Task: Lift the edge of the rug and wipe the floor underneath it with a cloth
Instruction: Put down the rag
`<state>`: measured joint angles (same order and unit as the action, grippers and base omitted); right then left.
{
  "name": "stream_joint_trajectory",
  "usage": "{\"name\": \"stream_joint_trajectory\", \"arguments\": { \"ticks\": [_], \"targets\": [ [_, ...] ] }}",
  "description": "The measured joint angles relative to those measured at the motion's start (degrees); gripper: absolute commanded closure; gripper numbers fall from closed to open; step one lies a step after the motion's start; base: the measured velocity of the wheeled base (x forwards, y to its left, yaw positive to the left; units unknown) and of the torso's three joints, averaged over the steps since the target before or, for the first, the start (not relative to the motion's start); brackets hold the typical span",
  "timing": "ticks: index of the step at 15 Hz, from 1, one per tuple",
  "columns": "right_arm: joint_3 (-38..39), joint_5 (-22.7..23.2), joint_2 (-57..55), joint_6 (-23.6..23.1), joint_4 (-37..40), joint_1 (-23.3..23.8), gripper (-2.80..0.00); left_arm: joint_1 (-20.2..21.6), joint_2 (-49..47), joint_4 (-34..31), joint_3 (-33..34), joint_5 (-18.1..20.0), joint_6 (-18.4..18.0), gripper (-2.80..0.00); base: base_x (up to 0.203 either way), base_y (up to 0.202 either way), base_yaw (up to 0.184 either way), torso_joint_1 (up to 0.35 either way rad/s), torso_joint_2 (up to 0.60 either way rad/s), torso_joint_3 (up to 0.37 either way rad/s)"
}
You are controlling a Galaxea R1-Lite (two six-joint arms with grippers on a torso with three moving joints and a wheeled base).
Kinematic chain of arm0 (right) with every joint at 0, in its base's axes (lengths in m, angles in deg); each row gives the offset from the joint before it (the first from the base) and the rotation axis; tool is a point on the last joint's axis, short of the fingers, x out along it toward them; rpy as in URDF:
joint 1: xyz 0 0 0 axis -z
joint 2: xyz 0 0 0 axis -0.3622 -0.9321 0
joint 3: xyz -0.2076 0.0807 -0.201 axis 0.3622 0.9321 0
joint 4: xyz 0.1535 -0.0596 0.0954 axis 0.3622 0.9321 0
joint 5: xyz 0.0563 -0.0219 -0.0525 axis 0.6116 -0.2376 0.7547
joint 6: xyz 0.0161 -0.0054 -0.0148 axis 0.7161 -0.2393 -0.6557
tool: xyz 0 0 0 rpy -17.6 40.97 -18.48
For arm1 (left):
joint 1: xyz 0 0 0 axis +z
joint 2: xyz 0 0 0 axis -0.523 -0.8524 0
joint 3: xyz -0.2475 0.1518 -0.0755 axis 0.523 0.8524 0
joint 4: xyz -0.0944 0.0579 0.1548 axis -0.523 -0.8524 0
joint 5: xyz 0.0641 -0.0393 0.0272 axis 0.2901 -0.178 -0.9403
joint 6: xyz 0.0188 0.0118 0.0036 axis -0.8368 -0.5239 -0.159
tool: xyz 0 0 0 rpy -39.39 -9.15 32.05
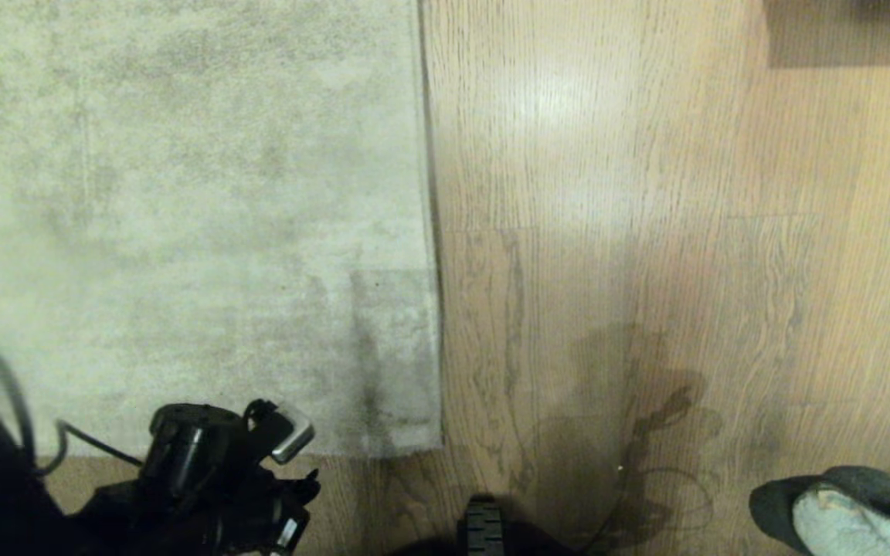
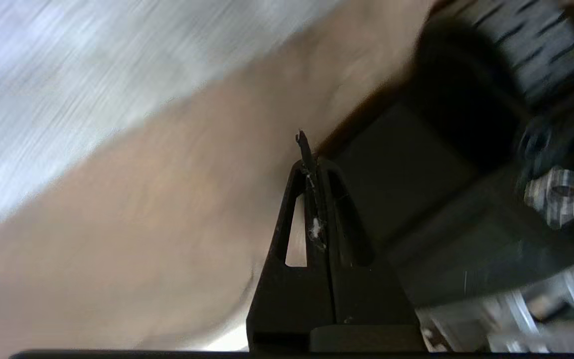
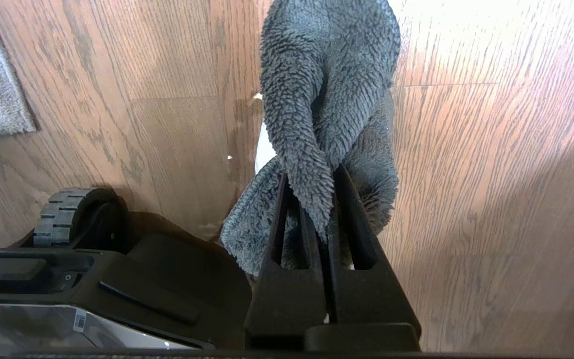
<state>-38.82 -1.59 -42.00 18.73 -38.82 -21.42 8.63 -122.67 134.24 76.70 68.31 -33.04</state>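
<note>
A: Right end effector (image 3: 324,199)?
B: Clamped on the cloth (image 3: 327,99). Grey terry bunched between the fingers and twisted, draped out past the tips above the floor (image 3: 491,174). In the head view the cloth (image 1: 839,513) showed at the lower right corner, dark side out with a pale patch.

A: Left end effector (image 2: 309,164)?
B: Fingers pressed together, nothing held. Only a bit of white lint stuck on the seam. It pointed at bare floor, with the robot base (image 2: 466,199) and a wheel just beside it. The left arm (image 1: 205,479) sat at the lower left of the head view, by the rug's near border.

A: Rug edge (image 1: 431,232)?
B: Flat on the floor, not lifted. The straight border ran up the middle of the head view, corner (image 1: 437,444) near the base. Rug to the left, bare planks to the right.

A: Cloth versus rug?
B: Well apart, with open floor between.
</note>
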Motion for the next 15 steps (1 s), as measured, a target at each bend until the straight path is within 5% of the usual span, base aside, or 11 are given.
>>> {"name": "stream_joint_trajectory", "arguments": {
  "ticks": [3,5,10,15],
  "targets": [
    [0.0,0.01,0.0,0.02,0.0,0.0,0.0,-6.61,-9.43,8.67,-2.99,-4.06,0.29,0.0,0.0,0.0,0.0,0.0,0.0,0.0],
    [0.0,-0.02,0.0,0.0,0.0,0.02,0.0,-8.2,-13.19,9.03,-5.12,-6.09,-3.52,0.0,0.0,0.0,0.0,0.0,0.0,0.0],
    [-0.01,0.0,0.0,0.0,0.0,0.02,0.0,-8.43,-17.74,9.37,-8.44,-11.2,-13.01,0.0,0.0,0.0,0.0,0.0,0.0,0.0],
    [-0.01,-0.02,0.0,0.02,-0.02,0.0,0.0,-6.86,-19.52,9.8,-14.72,-11.48,-21.49,0.0,0.0,0.0,0.0,0.0,0.0,0.0]
  ]
}}
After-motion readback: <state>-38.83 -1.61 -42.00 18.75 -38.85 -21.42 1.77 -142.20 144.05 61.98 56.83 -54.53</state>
